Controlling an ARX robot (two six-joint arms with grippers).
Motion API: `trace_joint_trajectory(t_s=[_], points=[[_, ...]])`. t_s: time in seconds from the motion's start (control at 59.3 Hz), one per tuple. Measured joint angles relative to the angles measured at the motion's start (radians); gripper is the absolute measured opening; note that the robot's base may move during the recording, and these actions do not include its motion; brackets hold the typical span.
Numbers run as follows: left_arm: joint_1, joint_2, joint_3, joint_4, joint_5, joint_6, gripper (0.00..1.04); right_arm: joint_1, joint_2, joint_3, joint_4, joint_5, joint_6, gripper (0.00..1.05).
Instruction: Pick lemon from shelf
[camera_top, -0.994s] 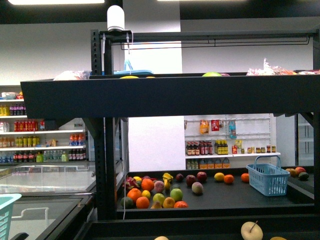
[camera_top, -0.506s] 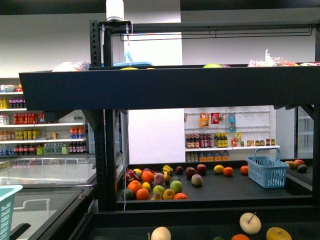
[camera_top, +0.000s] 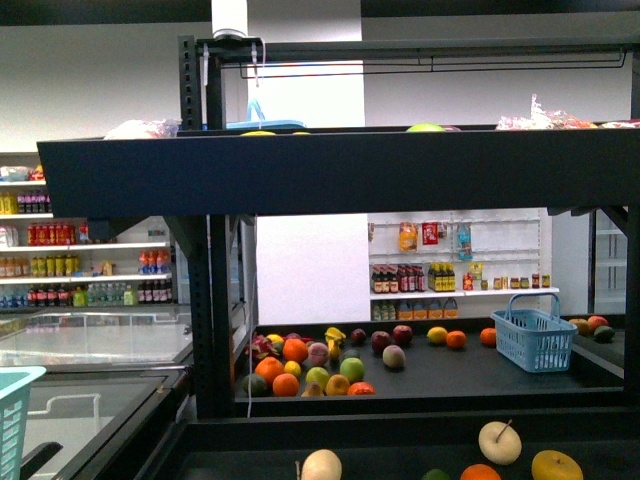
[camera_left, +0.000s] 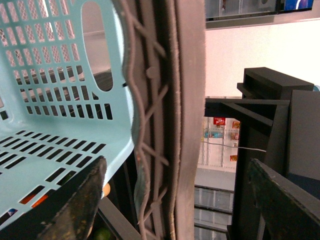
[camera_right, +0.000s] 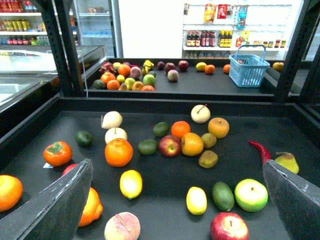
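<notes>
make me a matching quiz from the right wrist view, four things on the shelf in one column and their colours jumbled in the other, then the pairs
Things:
1. lemon
2. chili pepper
3. basket on the far deck
4. avocado

Colours:
a. red
b. dark green
c. yellow
d. blue

Pairs: 1-c, 2-a, 3-d, 4-b
</notes>
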Motion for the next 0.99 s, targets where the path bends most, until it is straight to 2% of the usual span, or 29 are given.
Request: trace_joint_trajectory(t_s=[0.303, 0.388, 0.472, 0.792, 0.994], points=[[-0.006, 0.022, 0.018, 0.001, -0.017, 0.043, 0.34, 0.000, 0.000, 0.000, 0.000, 0.000, 0.000, 1.02], [-0.005, 0.027, 0.018, 0.003, -0.016, 0.031, 0.22, 0.000, 0.000, 0.000, 0.000, 0.000, 0.000, 1.02], [-0.004, 0.027, 0.014, 0.006, -0.013, 0.026, 0.19, 0.000, 0.000, 0.000, 0.000, 0.000, 0.000, 1.02], [0.003, -0.026, -0.028, -0.011, 0.012, 0.053, 0.19, 0.000, 0.000, 0.000, 0.000, 0.000, 0.000, 1.02], [-0.011, -0.150, -0.054, -0.112, 0.102, 0.149, 0.18, 0.000, 0.000, 0.000, 0.000, 0.000, 0.000, 1.02]])
